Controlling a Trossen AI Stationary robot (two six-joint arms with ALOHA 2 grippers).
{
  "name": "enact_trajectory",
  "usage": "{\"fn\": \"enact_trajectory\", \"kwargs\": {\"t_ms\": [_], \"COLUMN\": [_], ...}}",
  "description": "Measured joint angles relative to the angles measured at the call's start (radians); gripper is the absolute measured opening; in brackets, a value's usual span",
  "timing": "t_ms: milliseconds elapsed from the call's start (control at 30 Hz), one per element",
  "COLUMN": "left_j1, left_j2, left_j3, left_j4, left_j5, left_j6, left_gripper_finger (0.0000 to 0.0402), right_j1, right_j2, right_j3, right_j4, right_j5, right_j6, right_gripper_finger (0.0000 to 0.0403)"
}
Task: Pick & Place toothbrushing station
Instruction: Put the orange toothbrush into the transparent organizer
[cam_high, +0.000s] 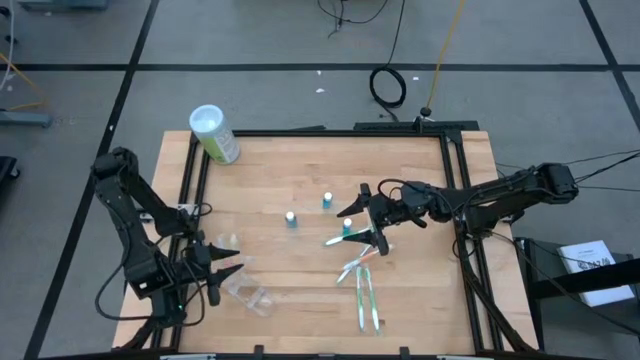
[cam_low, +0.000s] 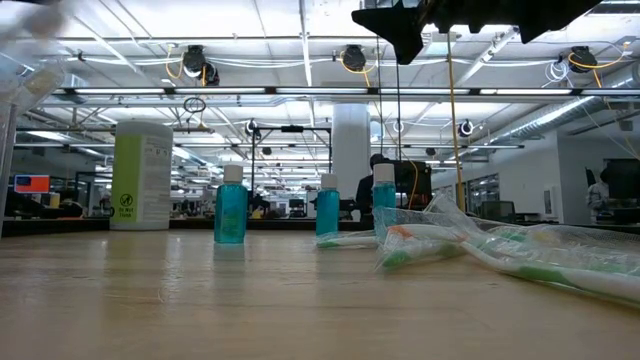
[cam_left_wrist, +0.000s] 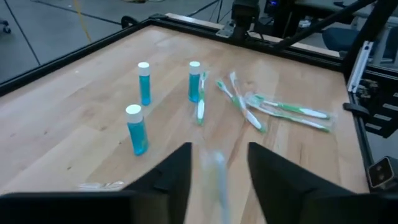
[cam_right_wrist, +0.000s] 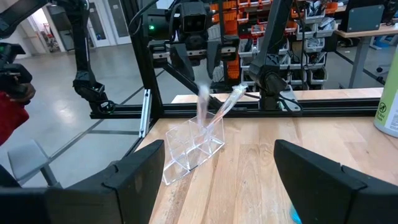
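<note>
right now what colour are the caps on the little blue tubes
White caps on the three tubes, clearest in the left wrist view.

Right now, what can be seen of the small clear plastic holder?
The clear plastic holder is a see-through box divided into a row of open-topped compartments. It stands on the wooden table, near the corner in front of the left gripper. Toothbrushes in clear wrappers stick out of it, leaning. The gripper does not touch it.

Blue tubes (cam_left_wrist: 137, 129), white caps
</note>
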Motion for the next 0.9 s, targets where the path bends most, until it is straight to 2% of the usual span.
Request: {"fn": "enact_trajectory", "kwargs": {"t_ms": [167,267,433,533,600,767,900], "left_j1": [0.023,0.025,0.037,0.094,0.165,0.418,0.553], "left_j2": [0.000,-0.013,-0.059,-0.086,-0.101,-0.104,-0.100], "left_j3": [0.000,0.000,0.002,0.002,0.002,0.002,0.002], "left_j4": [-0.035,-0.033,-0.006,0.066,0.138,0.401,0.619], "left_j5": [0.053,-0.038,-0.185,-0.207,-0.123,0.244,0.514], "left_j6": [-0.004,0.014,0.061,0.117,0.204,0.543,0.780], "left_gripper_finger": [0.0234,0.0250,0.0248,0.0242,0.0238,0.0227,0.0217], "right_j1": [0.000,0.000,0.000,0.000,0.000,0.000,0.000], "right_j2": [0.000,0.000,0.000,0.000,0.000,0.000,0.000], "right_j3": [0.000,0.000,0.000,0.000,0.000,0.000,0.000], "right_j4": [-0.007,-0.007,-0.007,-0.005,-0.005,0.011,0.010], "right_j5": [0.000,0.000,0.000,0.000,0.001,0.002,0.002], "right_j6": [0.002,0.002,0.003,0.000,0.000,0.000,0.000], "right_gripper_finger": [0.0297,0.0297,0.0297,0.0297,0.0297,0.0297,0.0297]}}
